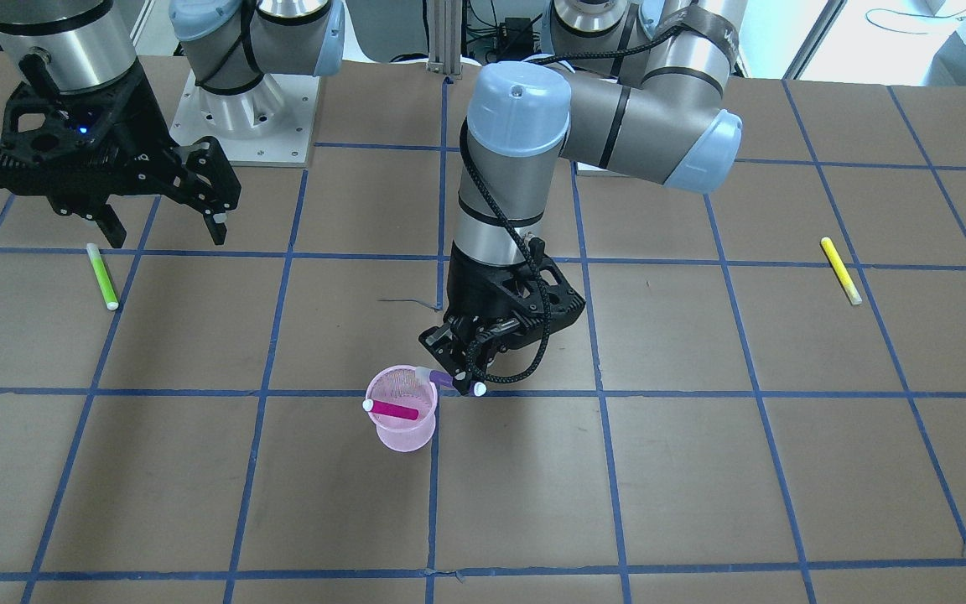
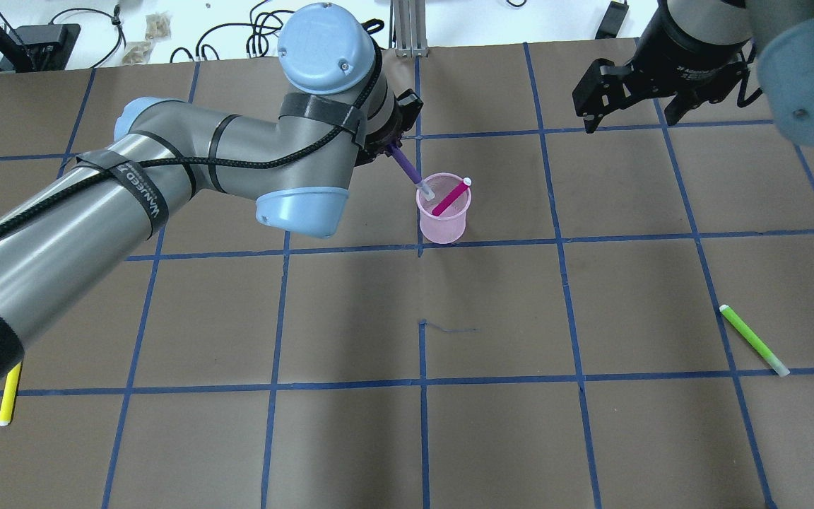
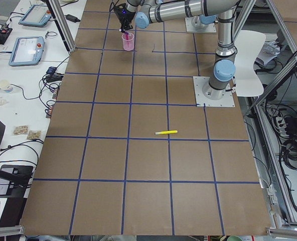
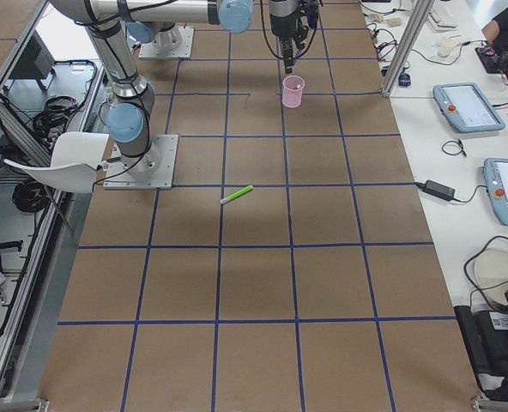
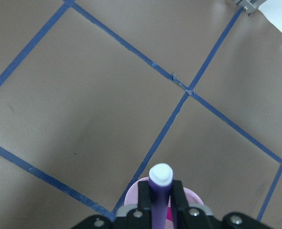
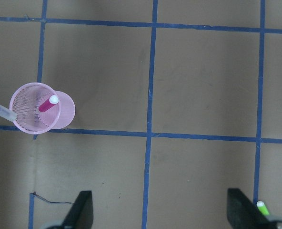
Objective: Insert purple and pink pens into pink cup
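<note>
Overhead: purple pen [image 2: 407, 167] at cup [image 2: 442, 227] rim

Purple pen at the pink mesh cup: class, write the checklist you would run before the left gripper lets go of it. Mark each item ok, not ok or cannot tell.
1. Left gripper shut on the purple pen with the white cap: ok.
2. Purple pen tilted, lower tip at the rim of the pink mesh cup: ok.
3. Tip fully inside the rim: cannot tell.
4. Pink mesh cup upright on the table: ok.
5. Pink pen with the white cap leaning inside the cup, with room beside it: ok.
6. Right gripper open and well away from the cup: ok.
</note>
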Tool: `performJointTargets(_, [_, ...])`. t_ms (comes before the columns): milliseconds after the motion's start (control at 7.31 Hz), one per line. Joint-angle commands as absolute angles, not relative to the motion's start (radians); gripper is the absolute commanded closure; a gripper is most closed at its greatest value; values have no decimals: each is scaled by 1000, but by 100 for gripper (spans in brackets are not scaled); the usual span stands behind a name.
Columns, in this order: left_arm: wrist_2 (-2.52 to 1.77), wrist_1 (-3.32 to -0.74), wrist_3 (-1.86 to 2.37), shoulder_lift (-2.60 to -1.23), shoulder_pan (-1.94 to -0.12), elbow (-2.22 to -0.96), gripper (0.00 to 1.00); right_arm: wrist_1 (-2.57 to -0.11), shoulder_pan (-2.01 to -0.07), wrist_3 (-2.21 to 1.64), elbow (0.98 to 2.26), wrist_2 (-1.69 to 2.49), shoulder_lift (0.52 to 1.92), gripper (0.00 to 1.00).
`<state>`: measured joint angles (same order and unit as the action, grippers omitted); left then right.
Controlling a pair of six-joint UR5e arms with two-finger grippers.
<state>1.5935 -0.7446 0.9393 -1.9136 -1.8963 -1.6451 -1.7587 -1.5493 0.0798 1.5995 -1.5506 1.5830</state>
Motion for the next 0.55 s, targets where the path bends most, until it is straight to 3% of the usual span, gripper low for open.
performJointTargets(0, [1595,-716,945,-1937,-1898,-1644,100,-1761,-1549,81,1603,-1549,1583,0])
performJointTargets(410, [1608,-684,963,-1957,-1925,-1646,100,-1761,-1549,83,1606,-1551,1582,0])
